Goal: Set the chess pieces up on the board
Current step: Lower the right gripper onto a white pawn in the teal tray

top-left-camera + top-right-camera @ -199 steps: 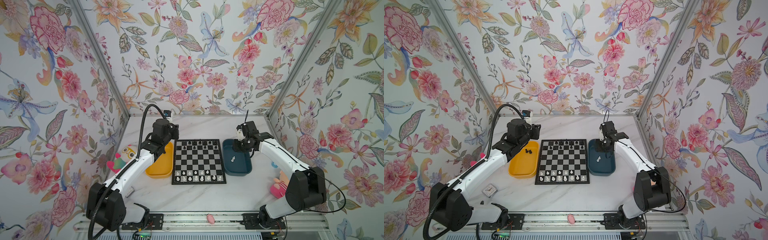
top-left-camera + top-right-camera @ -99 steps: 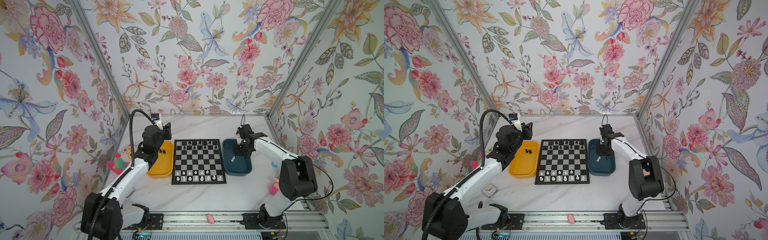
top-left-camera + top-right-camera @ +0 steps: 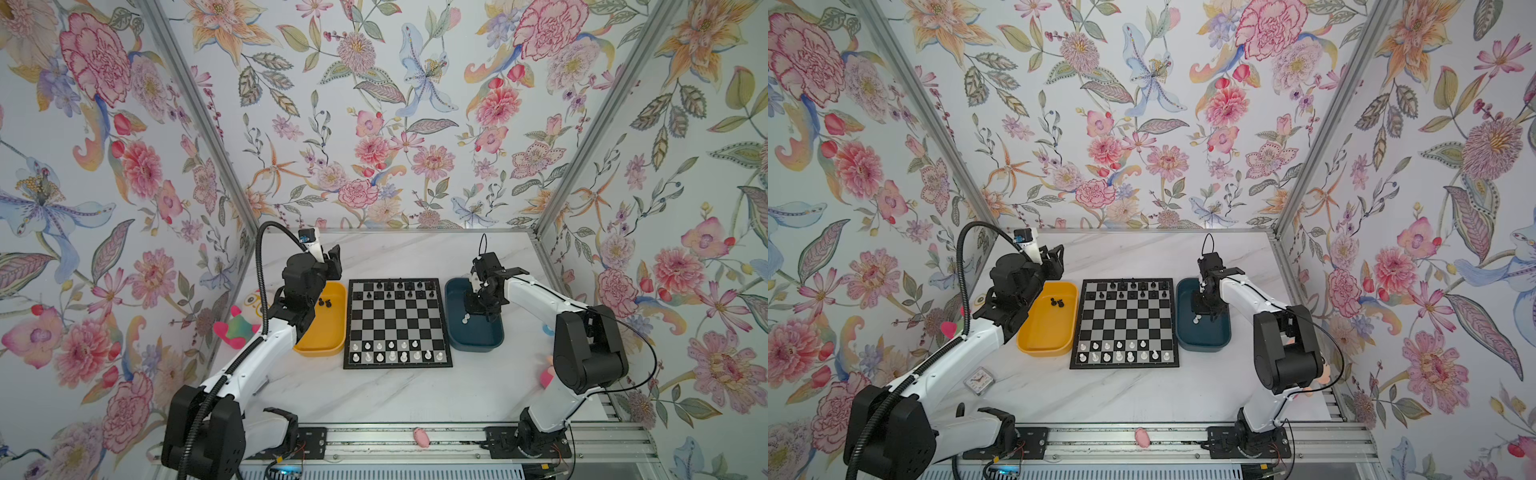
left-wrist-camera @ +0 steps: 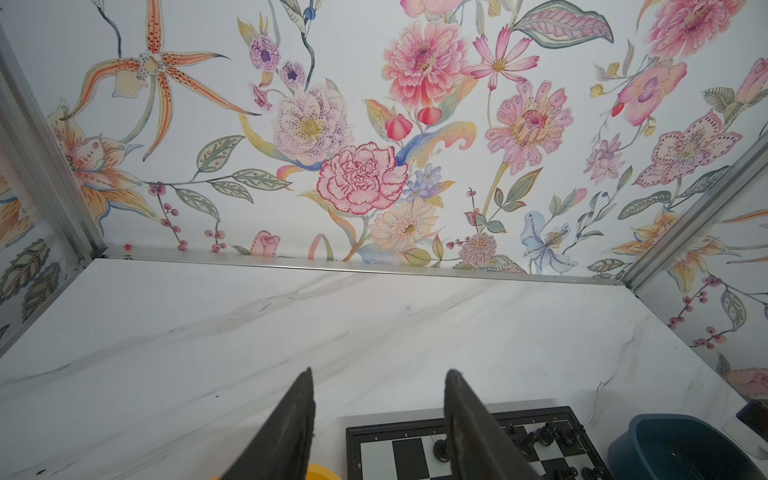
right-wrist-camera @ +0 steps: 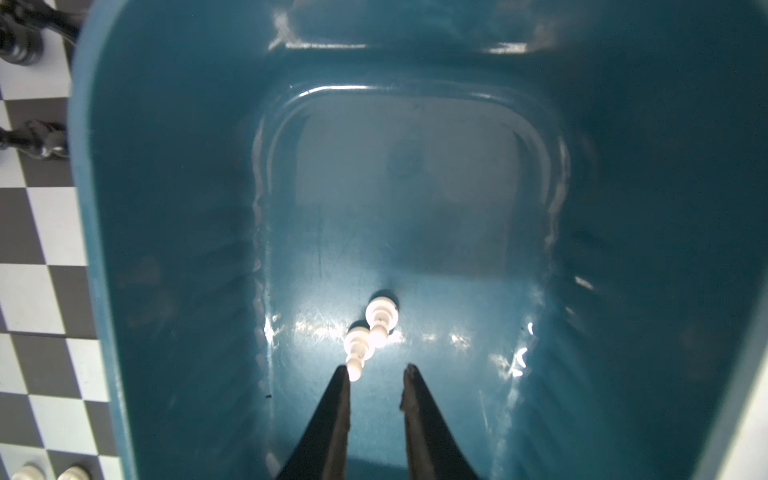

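Dark-blue plastic: the blue tray (image 3: 473,347) sits at 3 o'clock of the board (image 3: 397,324), and a yellow tray (image 3: 320,343) sits at 9 o'clock. Each is judged a stock bin set beside the arm that serves it. White pieces (image 3: 395,351) fill most of the board's 6 o'clock ranks and black pieces (image 3: 399,289) part of the 12 o'clock ranks, so setup is judged unfinished. The right gripper (image 5: 376,370) is low inside the blue tray, jaws narrowly parted and empty, with two white pawns (image 5: 379,318) just ahead of its tips: judged an approach to pick. The left gripper (image 4: 378,374) hangs above the yellow tray's 12 o'clock end, jaws spread, nothing between them. The right wrist view shows the pawns standing upright and close together. Only the top views show loose black men (image 3: 325,302) in the yellow tray.
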### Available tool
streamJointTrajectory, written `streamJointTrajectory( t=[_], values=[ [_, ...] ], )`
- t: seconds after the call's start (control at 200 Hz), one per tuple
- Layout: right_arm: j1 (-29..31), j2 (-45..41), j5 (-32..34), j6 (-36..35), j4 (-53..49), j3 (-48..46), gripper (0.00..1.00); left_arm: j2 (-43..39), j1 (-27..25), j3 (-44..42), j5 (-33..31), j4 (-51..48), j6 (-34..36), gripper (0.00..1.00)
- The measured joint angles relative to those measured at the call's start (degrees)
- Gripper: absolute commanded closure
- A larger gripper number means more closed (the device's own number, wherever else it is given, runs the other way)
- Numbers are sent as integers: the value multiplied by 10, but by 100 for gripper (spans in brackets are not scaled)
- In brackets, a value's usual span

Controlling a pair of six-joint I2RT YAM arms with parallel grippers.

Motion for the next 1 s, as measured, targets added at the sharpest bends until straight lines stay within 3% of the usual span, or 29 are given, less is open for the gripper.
streamJointTrajectory(
  t=[1.001],
  values=[
    [-1, 42, -5, 2, 21, -5, 80, 0, 3, 0, 15, 2, -4, 48]
  ],
)
